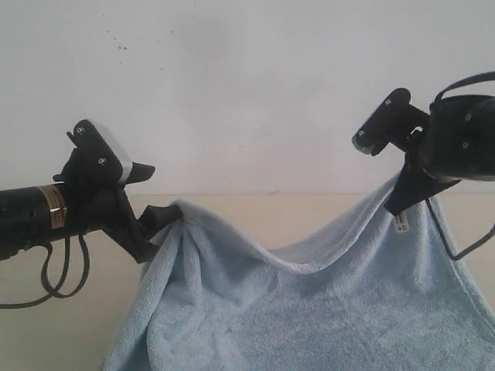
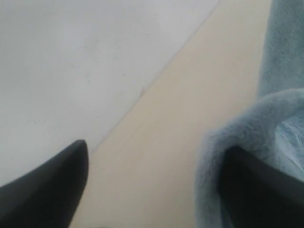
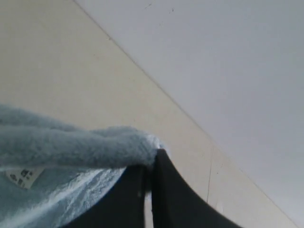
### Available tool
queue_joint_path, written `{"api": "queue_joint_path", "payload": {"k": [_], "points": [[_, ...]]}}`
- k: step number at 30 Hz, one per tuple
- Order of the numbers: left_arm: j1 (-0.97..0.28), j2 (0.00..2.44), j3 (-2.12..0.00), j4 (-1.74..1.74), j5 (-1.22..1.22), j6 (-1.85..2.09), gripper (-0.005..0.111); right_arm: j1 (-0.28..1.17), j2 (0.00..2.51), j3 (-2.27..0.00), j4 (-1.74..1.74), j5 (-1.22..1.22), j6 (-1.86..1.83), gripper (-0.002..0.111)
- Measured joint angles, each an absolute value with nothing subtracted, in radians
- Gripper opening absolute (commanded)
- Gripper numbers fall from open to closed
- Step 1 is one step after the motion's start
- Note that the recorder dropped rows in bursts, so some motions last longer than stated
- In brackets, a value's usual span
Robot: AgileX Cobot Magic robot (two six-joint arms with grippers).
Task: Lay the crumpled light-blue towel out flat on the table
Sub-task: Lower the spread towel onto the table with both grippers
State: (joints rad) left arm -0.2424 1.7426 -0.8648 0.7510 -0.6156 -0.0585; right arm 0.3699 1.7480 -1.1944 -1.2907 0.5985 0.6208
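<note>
beige table (image 1: 247, 216) is lying beneath hanging towel (image 1: 309, 317); left gripper (image 2: 156, 152) is gaping, towel draping over 1 finger (image 2: 256, 190); right gripper (image 3: 151, 164) is pinching towel's tagged corner.

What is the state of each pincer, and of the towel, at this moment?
left pincer, open, with the towel's edge draped over one finger.
right pincer, shut on the towel's edge, near the white tag.
towel, hanging between both pincers, sagging in the middle, not yet flat.
</note>
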Motion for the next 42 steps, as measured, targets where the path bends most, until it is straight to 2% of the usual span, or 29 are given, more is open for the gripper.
{"api": "queue_joint_path", "payload": {"k": [3,5,9,11,13,16,19,22,23,24,26,28,32,34,42], "points": [[-0.242,1.763,-0.865,0.617,-0.662,0.000,0.080,0.370,1.791,-1.194,-1.416,0.597,0.793,0.019],[-0.242,1.770,-0.865,0.528,-0.686,0.043,0.080,0.370,1.815,-1.194,-1.485,0.595,0.878,0.035],[-0.242,1.770,-0.865,0.400,-0.712,0.110,0.080,0.370,1.860,-1.194,-1.606,0.595,1.023,0.076],[-0.242,1.770,-0.865,0.363,-0.711,0.144,0.080,0.370,1.883,-1.194,-1.670,0.605,1.116,0.090],[-0.242,1.770,-0.865,0.346,-0.692,0.183,0.080,0.370,1.901,-1.194,-1.706,0.622,1.207,0.096],[-0.242,1.770,-0.865,0.339,-0.658,0.246,0.074,0.370,1.910,-1.194,-1.714,0.653,1.290,0.097],[-0.242,1.770,-0.865,0.336,-0.642,0.273,0.048,0.370,1.910,-1.194,-1.712,0.691,1.315,0.097],[-0.242,1.770,-0.865,0.347,-0.638,0.279,0.016,0.370,1.910,-1.194,-1.710,0.731,1.318,0.097],[-0.242,1.770,-0.865,0.354,-0.638,0.282,0.010,0.370,1.910,-1.194,-1.710,0.737,1.318,0.097],[-0.242,1.770,-0.865,0.358,-0.636,0.282,0.009,0.370,1.910,-1.194,-1.710,0.742,1.318,0.097],[-0.242,1.770,-0.865,0.363,-0.636,0.282,0.016,0.370,1.910,-1.194,-1.708,0.740,1.313,0.097],[-0.242,1.773,-0.865,0.365,-0.639,0.282,0.032,0.370,1.910,-1.194,-1.700,0.722,1.299,0.097],[-0.242,1.789,-0.865,0.365,-0.648,0.282,0.090,0.370,1.910,-1.194,-1.672,0.660,1.284,0.097],[-0.242,1.805,-0.865,0.365,-0.658,0.282,0.110,0.370,1.910,-1.194,-1.662,0.646,1.284,0.097],[-0.242,1.846,-0.865,0.365,-0.665,0.293,0.109,0.370,1.910,-1.194,-1.614,0.638,1.284,0.097]]}}
